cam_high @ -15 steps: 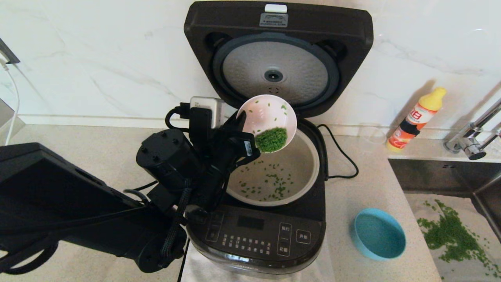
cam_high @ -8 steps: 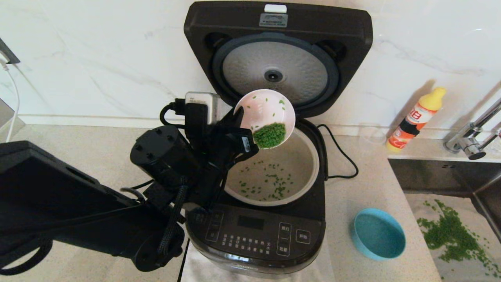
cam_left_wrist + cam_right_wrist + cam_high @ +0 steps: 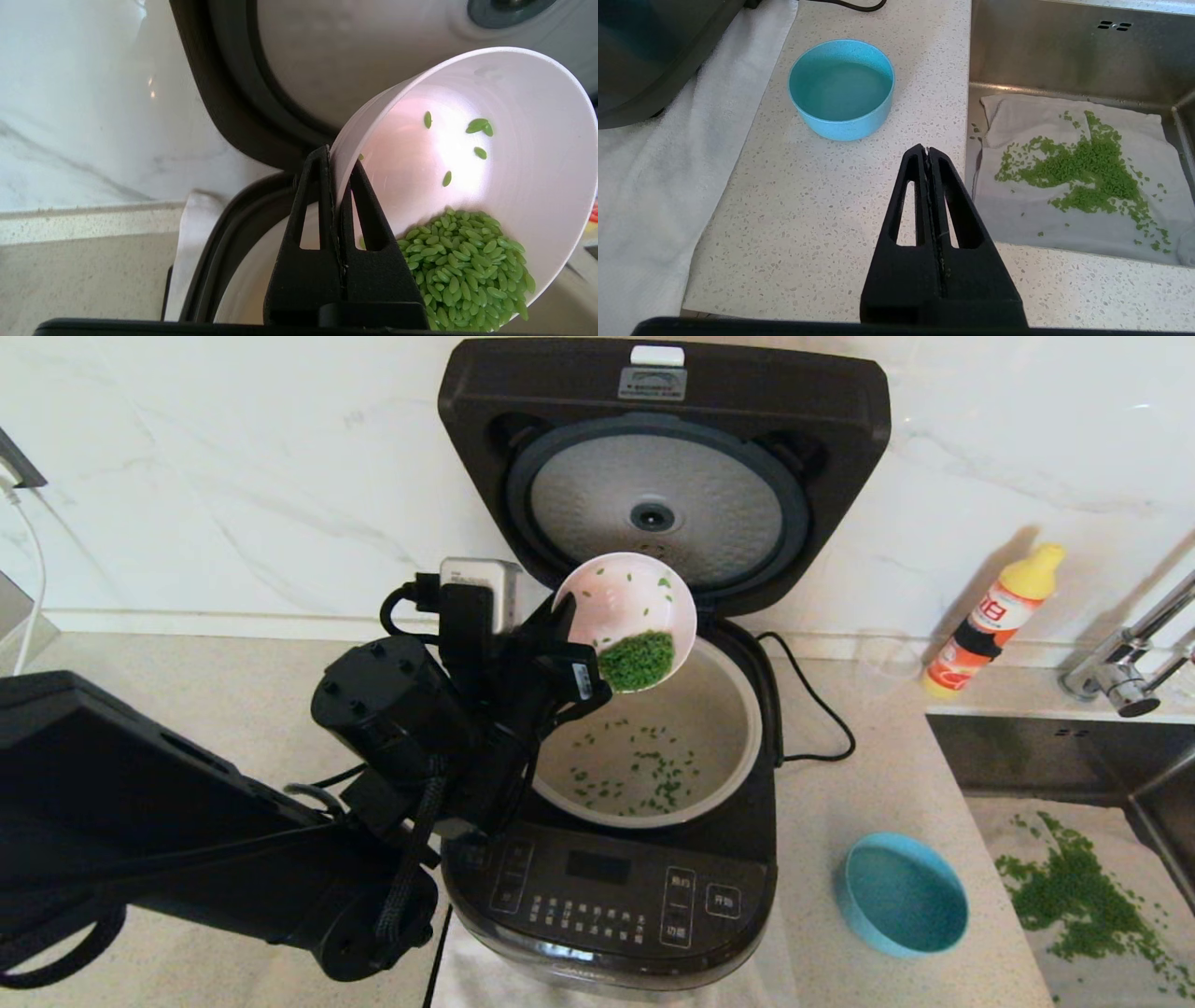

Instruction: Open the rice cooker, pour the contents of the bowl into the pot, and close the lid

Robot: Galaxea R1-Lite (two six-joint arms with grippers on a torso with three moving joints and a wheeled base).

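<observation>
Pink bowl (image 3: pixel 467 154) rim pinched by left hand (image 3: pixel 337 161), clearest at its wrist; right hand (image 3: pixel 928 150) closed, empty.

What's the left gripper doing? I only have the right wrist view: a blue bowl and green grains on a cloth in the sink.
Observer: The left gripper is clamped on the rim of the pink bowl, tilted over the pot.
Operator: Is the bowl empty?
Observer: No, a heap of green grains sits at its lower edge.
Operator: Anything in the pot?
Observer: Scattered grains on its bottom, and the lid stands open behind it.
</observation>
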